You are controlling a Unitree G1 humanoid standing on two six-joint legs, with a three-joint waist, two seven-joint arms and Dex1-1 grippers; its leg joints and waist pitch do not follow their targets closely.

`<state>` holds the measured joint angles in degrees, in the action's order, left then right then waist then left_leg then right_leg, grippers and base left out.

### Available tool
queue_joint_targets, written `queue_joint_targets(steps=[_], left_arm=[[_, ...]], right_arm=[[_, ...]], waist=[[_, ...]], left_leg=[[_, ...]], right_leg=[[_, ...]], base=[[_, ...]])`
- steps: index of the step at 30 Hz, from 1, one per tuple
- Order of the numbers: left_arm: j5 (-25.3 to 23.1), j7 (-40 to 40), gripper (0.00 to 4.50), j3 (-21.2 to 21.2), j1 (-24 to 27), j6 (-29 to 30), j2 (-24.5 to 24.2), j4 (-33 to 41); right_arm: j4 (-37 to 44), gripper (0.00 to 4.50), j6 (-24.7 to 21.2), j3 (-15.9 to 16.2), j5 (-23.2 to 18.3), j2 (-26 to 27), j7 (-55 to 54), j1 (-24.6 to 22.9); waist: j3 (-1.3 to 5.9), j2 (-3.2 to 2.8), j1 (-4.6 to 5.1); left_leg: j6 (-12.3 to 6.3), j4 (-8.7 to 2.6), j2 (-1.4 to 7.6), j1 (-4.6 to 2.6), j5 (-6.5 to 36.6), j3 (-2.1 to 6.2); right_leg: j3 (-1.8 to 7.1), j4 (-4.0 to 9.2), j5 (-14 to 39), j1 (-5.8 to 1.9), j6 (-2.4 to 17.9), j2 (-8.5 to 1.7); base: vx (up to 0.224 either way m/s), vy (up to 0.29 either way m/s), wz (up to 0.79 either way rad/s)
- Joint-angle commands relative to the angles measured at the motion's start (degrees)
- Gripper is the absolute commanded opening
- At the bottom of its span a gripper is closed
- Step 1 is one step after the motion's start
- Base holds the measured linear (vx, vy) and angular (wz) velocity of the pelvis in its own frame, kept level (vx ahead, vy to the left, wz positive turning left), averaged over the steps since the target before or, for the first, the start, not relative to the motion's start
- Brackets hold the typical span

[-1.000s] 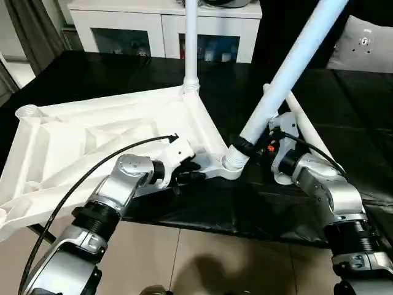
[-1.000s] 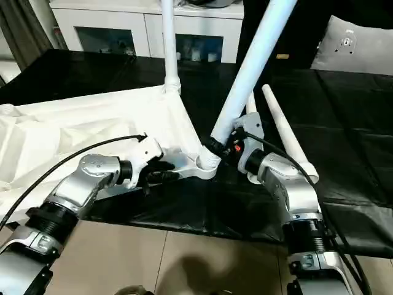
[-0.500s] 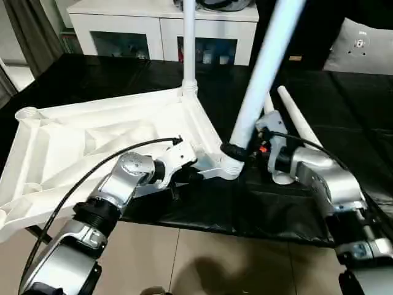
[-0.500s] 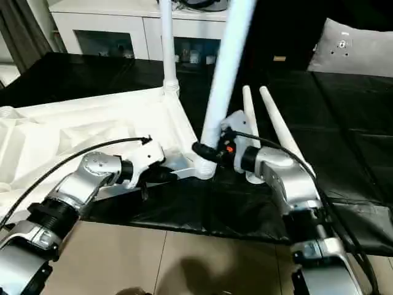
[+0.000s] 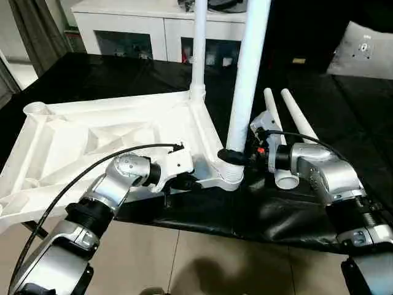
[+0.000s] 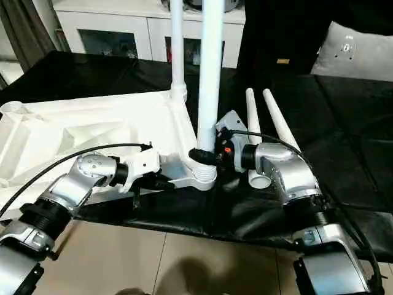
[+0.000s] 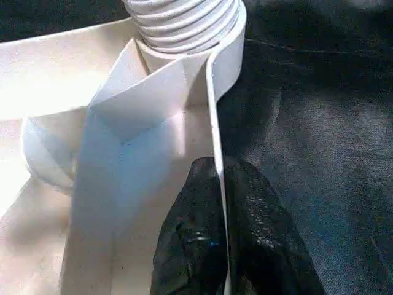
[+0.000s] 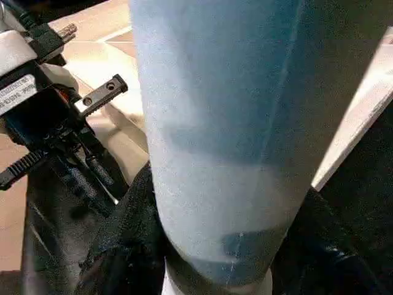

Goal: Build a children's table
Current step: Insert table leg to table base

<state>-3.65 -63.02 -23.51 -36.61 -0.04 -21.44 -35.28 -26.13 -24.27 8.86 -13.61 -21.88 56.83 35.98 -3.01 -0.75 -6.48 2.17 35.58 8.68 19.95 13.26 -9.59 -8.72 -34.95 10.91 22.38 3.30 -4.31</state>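
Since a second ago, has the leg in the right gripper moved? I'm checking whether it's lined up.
Yes. The leg in the right gripper has swung from leaning right to nearly upright, now almost parallel to the fitted leg.

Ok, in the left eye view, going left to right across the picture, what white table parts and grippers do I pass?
Empty corner socket → left gripper pinching the tabletop's rim → leg gripped by the right gripper over the near socket → two loose legs lying on the black table.
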Motion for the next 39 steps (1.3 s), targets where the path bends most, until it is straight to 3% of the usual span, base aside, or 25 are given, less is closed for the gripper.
queue_joint_targets(steps=[1,4,6,8,9,10,11,12,14,15,16,17,19,21,22,23,27,29,32,36,37,39], left_arm=[[-1.2,-1.98,0.0,-2.36,-0.68,-1.68,0.48,-0.01],[-0.78,0.79,0.0,-0.7,-1.16,-0.72,1.67,-1.65],[-0.24,2.21,0.0,0.47,-1.08,-0.22,2.42,-2.76],[-0.2,2.3,0.0,0.69,-1.05,-0.19,2.55,-2.97],[0.05,2.58,0.0,1.1,-0.95,-0.08,2.81,-3.14],[0.05,2.58,0.0,1.1,-0.95,-0.08,2.81,-3.14],[0.55,2.93,0.0,1.88,-0.87,0.26,3.32,-3.41],[0.81,3.0,0.0,2.21,-0.88,0.51,3.56,-3.55],[0.95,3.0,0.0,2.4,-0.9,0.66,3.7,-3.65],[0.77,2.94,0.0,2.59,-1.04,0.52,3.81,-4.02],[0.63,2.94,0.0,2.61,-1.1,0.38,3.84,-4.21],[0.53,2.88,0.0,2.61,-1.15,0.29,3.8,-4.34],[0.45,2.76,0.0,2.62,-1.21,0.2,3.72,-4.49],[0.33,2.55,0.0,2.52,-1.28,0.14,3.66,-4.64],[0.14,2.32,0.0,2.38,-1.34,0.03,3.57,-4.75],[-0.25,1.88,0.0,2.11,-1.38,-0.24,3.39,-4.92],[-1.15,1.43,0.0,1.66,-1.35,-0.83,3.16,-5.14],[-2.08,1.13,0.0,0.99,-1.4,-1.61,2.72,-5.47],[-2.48,0.76,0.0,0.63,-1.45,-2.02,2.39,-5.46],[-3.07,-0.32,0.0,0.19,-2.26,-2.88,1.8,-6.17],[-3.42,-0.88,0.0,0.12,-3.0,-3.43,1.52,-6.97],[-3.59,-1.31,0.0,0.21,-3.69,-3.86,1.31,-7.75]], right_arm=[[-3.22,1.86,-1.16,1.12,1.13,0.26,-0.14,-1.23],[-5.2,1.86,-1.94,-1.6,-1.39,1.36,-0.36,-1.94],[-7.26,1.86,-1.99,-4.18,-3.34,2.13,-0.91,-3.48],[-7.62,1.86,-1.89,-4.53,-3.45,2.26,-1.01,-3.74],[-7.9,1.86,-0.98,-5.21,-3.74,2.58,-1.38,-4.71],[-7.9,1.86,-0.98,-5.21,-3.74,2.58,-1.38,-4.71],[-8.22,1.86,0.92,-7.31,-4.85,3.71,-2.57,-6.58],[-8.02,1.86,2.25,-8.45,-5.4,4.4,-3.31,-7.91],[-7.86,1.86,3.05,-9.15,-5.72,4.84,-3.74,-8.7],[-6.82,1.86,5.46,-10.02,-5.74,5.65,-4.79,-10.97],[-6.48,1.86,6.19,-10.32,-5.7,5.92,-5.35,-11.69],[-5.74,1.86,7.48,-10.35,-5.31,6.07,-5.97,-12.63],[-4.85,1.86,8.87,-10.43,-4.76,6.19,-7.02,-13.54],[-4.4,1.86,10.34,-9.82,-3.58,5.85,-7.57,-14.02],[-4.03,1.86,11.3,-9.29,-2.68,5.57,-7.76,-14.32],[-3.25,1.86,13.88,-7.07,0.58,4.35,-8.18,-14.66],[-3.15,1.86,15.67,-5.01,3.54,3.11,-8.84,-14.3],[-3.66,1.86,16.57,-2.86,5.48,1.97,-8.22,-13.43],[-3.55,1.86,16.49,-1.74,6.1,1.55,-7.39,-12.88],[-4.04,1.86,15.55,0.21,7.01,0.94,-5.36,-11.99],[-4.37,1.86,14.96,1.73,7.77,0.45,-4.07,-11.61],[-4.85,1.86,14.77,2.92,8.07,0.14,-2.94,-11.35]], waist=[[3.91,-0.01,0.02],[4.05,0.08,-0.14],[3.89,-0.22,-0.46],[3.88,0.0,-0.65],[3.81,-0.44,-0.78],[3.73,-0.33,-0.72],[3.75,-0.16,-0.68],[3.77,-0.58,-0.76],[3.81,-0.24,-0.96],[3.8,-0.79,-0.99],[3.72,-0.61,-0.99],[3.8,-1.3,-1.17],[3.76,-1.03,-0.99],[3.75,-1.06,-0.99],[3.72,-1.94,-1.07],[3.72,-1.57,-0.79],[3.72,-1.96,-0.4],[3.69,-1.86,-0.1],[3.55,-2.2,0.48],[3.7,-2.24,0.76],[3.68,-2.58,0.81],[3.68,-2.35,0.98]], left_leg=[[-2.65,-4.3,5.73,0.07,4.04,2.11],[-2.81,-4.19,5.63,0.08,3.05,2.01],[-2.77,-4.19,5.56,-0.07,4.35,1.88],[-2.43,-4.32,5.62,-0.11,4.83,1.92],[-2.28,-4.42,5.75,-0.15,5.2,2.04],[-2.09,-4.54,5.85,-0.26,5.83,2.04],[-1.76,-4.58,5.72,-0.36,6.55,2.01],[-1.61,-4.56,5.68,-0.4,6.64,2.02],[-1.79,-4.68,5.67,-0.4,6.57,2.01],[-1.88,-4.7,5.65,-0.38,6.82,2.03],[-1.85,-4.77,5.57,-0.45,7.38,2.02],[-1.71,-4.74,5.49,-0.53,7.63,2.1],[-1.58,-4.86,5.42,-0.56,8.31,2.08],[-1.58,-4.92,5.29,-0.62,8.85,2.07],[-1.37,-4.92,5.3,-0.62,9.08,2.2],[-1.2,-5.0,5.2,-0.55,9.74,2.17],[-1.69,-5.14,5.32,-0.81,10.58,2.18],[-1.95,-5.25,5.26,-0.55,10.09,2.25],[-2.1,-5.3,5.32,-0.98,12.01,2.2],[-2.2,-5.52,5.56,-0.65,12.18,2.4],[-2.16,-5.48,5.52,-0.7,12.3,2.38],[-2.4,-5.39,5.26,-0.64,12.13,2.22]], right_leg=[[5.18,4.66,13.03,-3.61,7.16,-6.85],[5.22,4.41,10.96,-3.64,7.89,-6.88],[5.15,4.99,13.22,-3.55,7.61,-7.02],[5.04,5.13,14.9,-3.63,6.98,-6.95],[5.03,5.12,15.33,-3.57,6.76,-6.98],[5.03,5.29,15.94,-3.51,6.57,-6.99],[5.04,5.41,16.96,-3.63,6.41,-7.1],[5.1,5.42,17.07,-3.6,6.4,-7.19],[5.14,5.52,17.32,-3.65,6.14,-7.21],[5.03,5.68,17.84,-3.58,5.8,-7.05],[5.05,5.87,18.88,-3.52,5.21,-7.11],[5.0,5.92,19.38,-3.54,5.08,-7.17],[4.91,6.24,20.48,-3.53,4.33,-6.97],[4.86,6.47,22.28,-3.46,3.48,-6.96],[4.83,6.38,22.31,-3.39,3.52,-6.94],[4.7,6.64,22.48,-3.52,3.06,-6.74],[4.73,6.78,22.38,-3.46,3.43,-6.76],[4.6,6.68,21.64,-3.66,3.58,-6.69],[4.64,7.14,23.76,-3.41,3.51,-6.78],[4.73,6.81,21.7,-3.68,4.2,-6.75],[4.76,6.82,21.04,-3.6,4.54,-6.77],[4.75,6.91,21.13,-3.74,4.58,-6.71]], base=[[0.0,0.0,0.0],[0.0,0.0,0.0],[0.0,0.0,0.0],[0.0,0.0,0.0],[0.0,0.0,0.0],[0.0,0.0,0.0],[0.0,0.0,0.0],[0.0,0.0,0.0],[0.0,0.0,0.0],[0.0,0.0,0.0],[0.0,0.0,0.0],[0.0,0.0,0.0],[0.0,0.0,0.0],[0.0,0.0,0.0],[0.0,0.0,0.0],[0.0,0.0,0.0],[0.0,0.0,0.0],[0.0,0.0,0.0],[0.0,0.0,0.0],[0.0,0.0,0.0],[0.0,0.0,0.0],[0.0,0.0,0.0]])
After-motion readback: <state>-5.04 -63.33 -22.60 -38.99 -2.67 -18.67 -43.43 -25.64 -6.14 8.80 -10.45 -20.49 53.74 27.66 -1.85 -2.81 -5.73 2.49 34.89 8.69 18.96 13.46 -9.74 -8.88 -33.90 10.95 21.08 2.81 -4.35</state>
